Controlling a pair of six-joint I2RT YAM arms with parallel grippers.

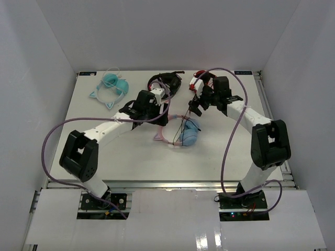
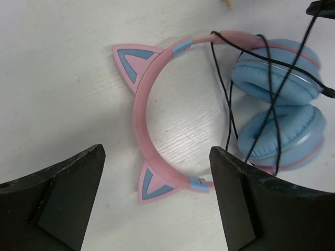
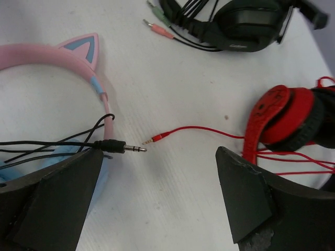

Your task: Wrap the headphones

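Observation:
The headphones (image 1: 184, 135) lie flat mid-table, with a pink cat-ear headband (image 2: 141, 104) and light blue ear cups (image 2: 277, 78) folded together. Their thin black cable (image 2: 229, 104) crosses the cups in loose loops. The cable's plug (image 3: 118, 147) is up in the air beside my right gripper's left finger. My left gripper (image 2: 157, 167) hovers open over the headband's lower cat ear, touching nothing. My right gripper (image 3: 159, 167) is open above the bare table just right of the plug, holding nothing. In the top view the left gripper (image 1: 157, 116) and the right gripper (image 1: 196, 108) flank the headphones from behind.
All-teal cat-ear headphones (image 1: 112, 86) lie at the back left. Black headphones (image 1: 166, 82) sit at the back centre, their pink and green plugs (image 3: 159, 26) loose. Red headphones (image 3: 282, 117) lie close to my right finger, their red plug (image 3: 159, 137) pointing at the black one.

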